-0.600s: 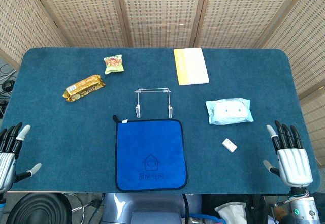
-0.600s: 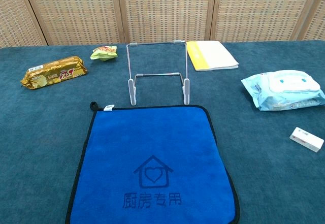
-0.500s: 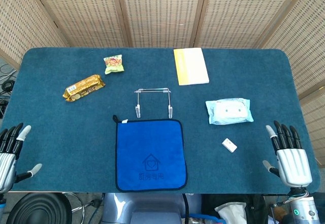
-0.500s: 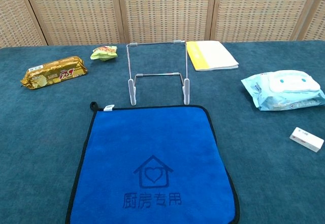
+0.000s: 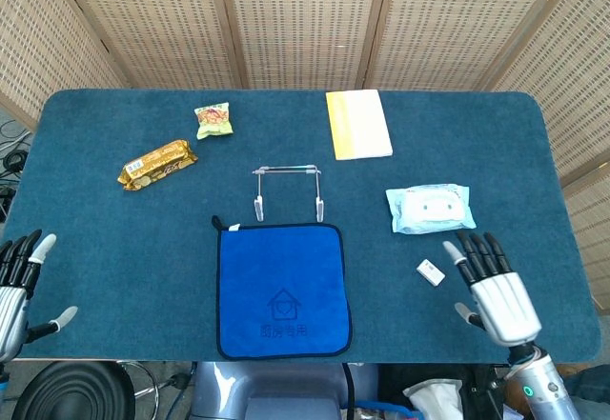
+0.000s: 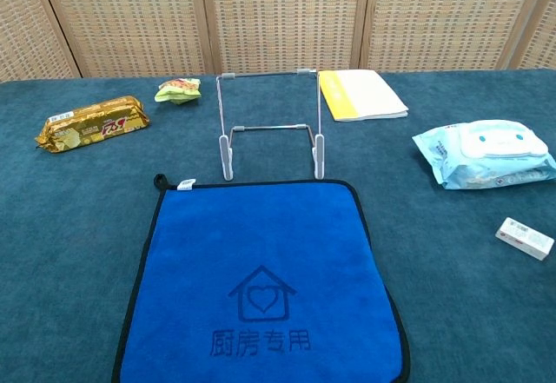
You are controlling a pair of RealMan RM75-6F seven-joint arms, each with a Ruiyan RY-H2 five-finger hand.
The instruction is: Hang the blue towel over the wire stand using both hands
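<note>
- The table [image 5: 114,249] lay under blue felt, and the blue towel [image 5: 281,289] was spread flat at its near edge, house print facing up.
- The wire stand [image 5: 286,191] stood upright just beyond the towel's far edge (bare, nothing draped on it).
- My right hand [image 5: 496,291] hovered by the near right edge, fingers spread, holding nothing, close to a small white box [image 5: 431,272].
- My left hand [image 5: 14,287] sat at the near left corner, fingers apart and empty, partly out of view.
</note>
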